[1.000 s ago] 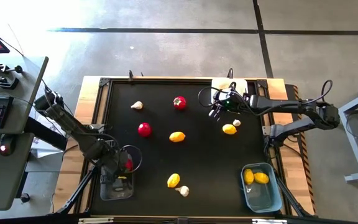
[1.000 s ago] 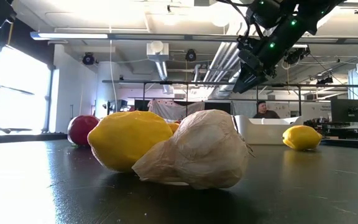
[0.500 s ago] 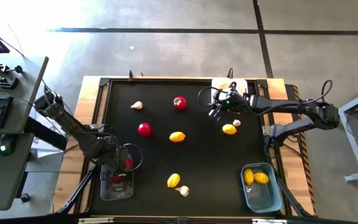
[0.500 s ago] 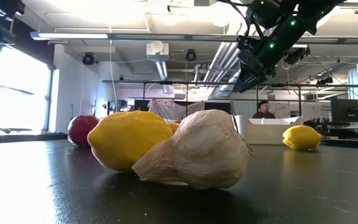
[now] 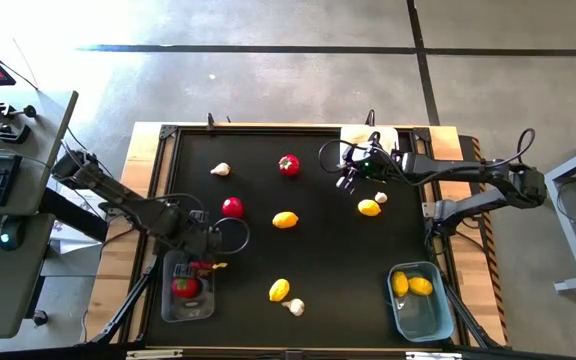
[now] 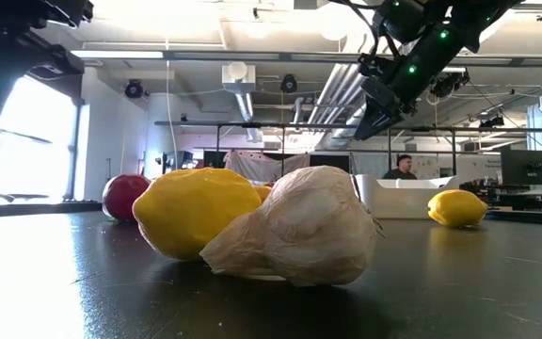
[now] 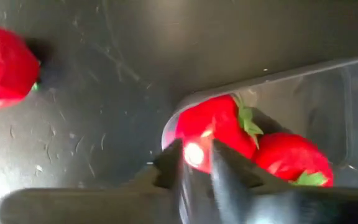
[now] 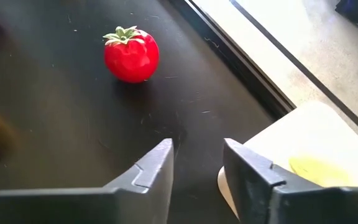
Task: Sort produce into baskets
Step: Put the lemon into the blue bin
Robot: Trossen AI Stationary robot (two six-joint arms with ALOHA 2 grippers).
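Observation:
My left gripper [image 5: 208, 265] hangs open and empty just above the clear basket's [image 5: 188, 298] far rim. In the left wrist view [image 7: 197, 167] it looks down on two red tomatoes [image 7: 219, 127] [image 7: 291, 163] lying in that basket. My right gripper [image 5: 346, 180] hangs open and empty above the table's far right part, next to the white basket [image 8: 303, 149]. A red tomato [image 8: 131, 54] stands on the mat beyond it. The blue-grey basket [image 5: 418, 312] at the near right holds two lemons [image 5: 411, 285].
Loose on the black mat are a garlic [image 5: 220, 169], two tomatoes [image 5: 288, 165] [image 5: 232, 207], three lemons [image 5: 285, 220] [image 5: 369, 207] and two more garlics. A lemon [image 5: 279, 290] and a garlic [image 5: 294, 307] lie near the front edge.
My left gripper has let go of a red tomato, which now lies in the clear basket. The gripper has then gone up and toward the table's right and far side, away from the basket.

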